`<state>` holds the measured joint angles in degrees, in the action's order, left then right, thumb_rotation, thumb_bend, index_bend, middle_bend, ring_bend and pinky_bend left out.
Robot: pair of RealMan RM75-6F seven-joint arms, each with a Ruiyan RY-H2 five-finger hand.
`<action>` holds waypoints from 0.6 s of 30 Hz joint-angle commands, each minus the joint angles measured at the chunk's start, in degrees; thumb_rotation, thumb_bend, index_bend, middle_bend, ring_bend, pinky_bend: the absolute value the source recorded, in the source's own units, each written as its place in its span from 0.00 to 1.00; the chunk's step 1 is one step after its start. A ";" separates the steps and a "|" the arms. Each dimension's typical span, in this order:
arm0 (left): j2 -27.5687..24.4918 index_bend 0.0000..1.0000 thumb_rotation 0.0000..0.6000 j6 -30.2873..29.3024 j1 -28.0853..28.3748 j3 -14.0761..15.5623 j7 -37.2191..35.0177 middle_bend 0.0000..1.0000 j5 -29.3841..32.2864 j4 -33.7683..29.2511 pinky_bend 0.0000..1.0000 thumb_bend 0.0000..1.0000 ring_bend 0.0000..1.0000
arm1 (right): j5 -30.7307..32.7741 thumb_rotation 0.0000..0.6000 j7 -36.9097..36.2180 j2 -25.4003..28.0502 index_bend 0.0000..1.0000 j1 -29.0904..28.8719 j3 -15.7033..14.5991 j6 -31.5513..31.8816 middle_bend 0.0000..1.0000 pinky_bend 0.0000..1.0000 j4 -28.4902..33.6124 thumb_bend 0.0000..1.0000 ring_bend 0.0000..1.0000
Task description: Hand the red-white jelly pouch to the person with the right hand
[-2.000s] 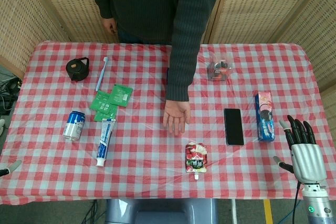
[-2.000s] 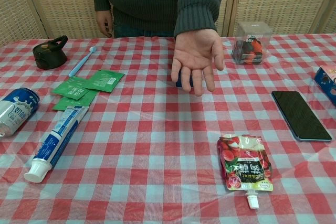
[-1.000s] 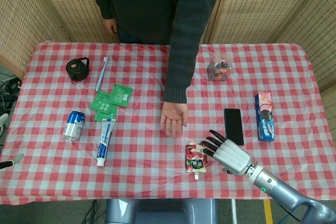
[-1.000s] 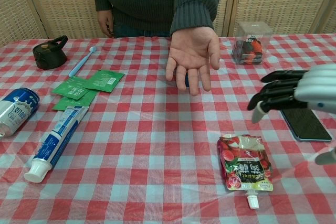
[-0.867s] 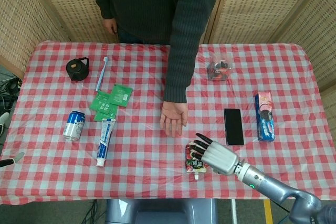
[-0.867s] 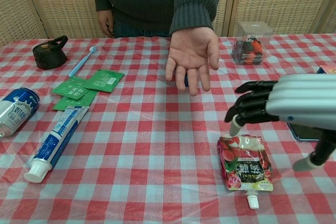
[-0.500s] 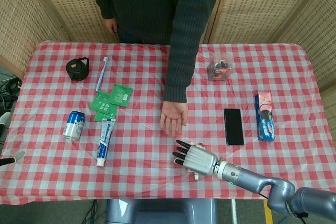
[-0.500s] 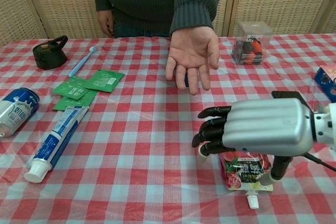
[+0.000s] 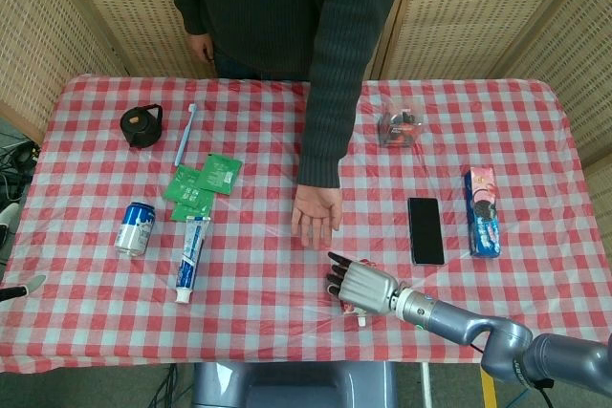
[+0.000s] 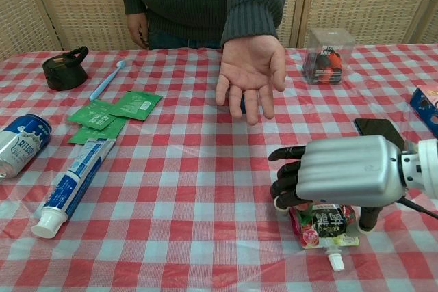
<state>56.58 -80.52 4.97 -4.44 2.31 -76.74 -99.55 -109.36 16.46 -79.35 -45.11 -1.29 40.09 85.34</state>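
1. The right robot hand (image 10: pixel 342 172) is positioned palm-down over the red-white jelly pouch (image 10: pixel 323 225), with its fingers (image 10: pixel 287 184) curled downward at the pouch's left side and its thumb (image 10: pixel 369 218) lowered on the pouch's right side
2. Contact between the curled fingers and the pouch is suggested in the chest view, but a firm grip cannot be confirmed; whether the pouch is held cannot be told
3. Compared with half a second ago, the fingers are drawn in more tightly, and the pouch is seen slightly crumpled and shifted, its white spout (image 10: pixel 336 260) now angled to the right
4. The pouch lies on the desk (image 10: pixel 191 189) directly beneath the right robot hand; only its lower half and spout are exposed toward the near edge
5. The person's open palm (image 10: pixel 251 73) is held above the desk, beyond the pouch and apart from the robot hand
6. Of the left robot hand (image 9: pixel 19 289), only a fingertip is visible at the head view's left edge; the hand is open
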 commanded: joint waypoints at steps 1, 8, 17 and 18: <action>-0.01 0.00 1.00 -0.12 -0.02 0.02 0.06 0.00 -0.12 -0.13 0.00 0.00 0.00 | 0.57 1.00 -0.47 -0.60 0.48 -0.14 -0.53 0.00 0.50 0.38 -0.95 0.27 0.47; -0.20 0.00 1.00 0.09 0.09 -0.01 -0.26 0.00 0.01 -0.31 0.00 0.00 0.00 | -0.27 1.00 -3.88 -1.23 0.69 -0.24 -1.69 4.74 0.69 0.59 -2.45 0.55 0.67; -0.54 0.00 1.00 -0.20 -0.15 0.15 -1.36 0.00 -0.39 -0.25 0.00 0.00 0.00 | -5.14 1.00 -8.74 4.10 0.71 0.03 -1.29 19.02 0.72 0.59 1.80 0.58 0.70; -0.58 0.00 1.00 -0.18 -0.14 0.14 -1.48 0.00 -0.41 -0.23 0.00 0.00 0.00 | -5.17 1.00 -9.00 4.75 0.71 -0.01 -0.93 19.93 0.72 0.59 2.41 0.58 0.70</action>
<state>56.03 -80.69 4.85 -4.30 0.86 -77.13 -99.80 -113.29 8.89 -76.53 -45.19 -2.75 57.28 86.04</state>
